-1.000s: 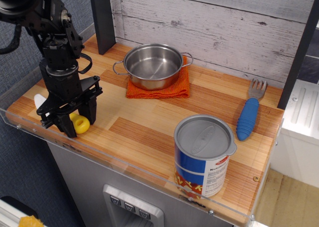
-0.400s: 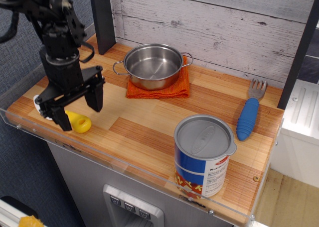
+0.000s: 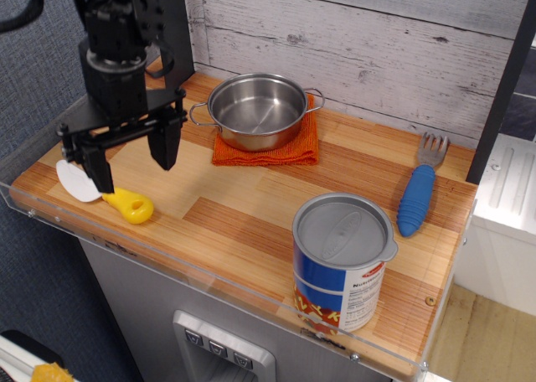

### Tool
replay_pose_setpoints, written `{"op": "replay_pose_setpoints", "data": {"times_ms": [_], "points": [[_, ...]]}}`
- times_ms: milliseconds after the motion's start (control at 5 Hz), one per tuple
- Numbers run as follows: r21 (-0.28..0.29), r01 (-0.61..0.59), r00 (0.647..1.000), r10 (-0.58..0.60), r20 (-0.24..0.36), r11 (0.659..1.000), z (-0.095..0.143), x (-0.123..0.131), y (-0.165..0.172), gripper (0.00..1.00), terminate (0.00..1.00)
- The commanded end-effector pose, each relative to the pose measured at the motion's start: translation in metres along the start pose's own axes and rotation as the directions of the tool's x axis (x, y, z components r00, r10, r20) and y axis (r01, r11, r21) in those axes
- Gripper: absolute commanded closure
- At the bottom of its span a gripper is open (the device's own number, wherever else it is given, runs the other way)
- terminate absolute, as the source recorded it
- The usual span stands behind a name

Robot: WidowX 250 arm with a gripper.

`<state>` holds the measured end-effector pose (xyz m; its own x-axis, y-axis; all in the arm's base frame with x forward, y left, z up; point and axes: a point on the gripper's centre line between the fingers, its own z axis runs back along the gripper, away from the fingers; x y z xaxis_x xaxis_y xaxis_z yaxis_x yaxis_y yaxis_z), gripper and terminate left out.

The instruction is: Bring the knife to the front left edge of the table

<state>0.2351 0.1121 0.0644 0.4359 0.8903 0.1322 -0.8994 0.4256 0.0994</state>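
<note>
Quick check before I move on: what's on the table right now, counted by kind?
Utensils: 2, knife and fork
Cookware: 1, pot
Cloths: 1, orange cloth under the pot
Cans: 1, can
Total: 5 things. The gripper hangs open above the knife.

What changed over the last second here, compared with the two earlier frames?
The pincer, which was down around the yellow handle of the knife, has let go and risen, its fingers open and clear above it. The knife lies free at the front left of the table, its white blade now showing. The pot, orange cloth, can and fork have not moved.
</note>
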Motion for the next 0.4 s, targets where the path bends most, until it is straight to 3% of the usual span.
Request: {"op": "replay_pose_setpoints", "data": {"times_ms": [0, 200], "points": [[0.026, 0.459, 0.874, -0.456, 0.165, 0.888, 0.027, 0.024, -0.02, 0.0, 0.0], [0.02, 0.654, 0.744, -0.648, 0.165, 0.756, 0.025, 0.039, -0.026, 0.0, 0.0]]}}
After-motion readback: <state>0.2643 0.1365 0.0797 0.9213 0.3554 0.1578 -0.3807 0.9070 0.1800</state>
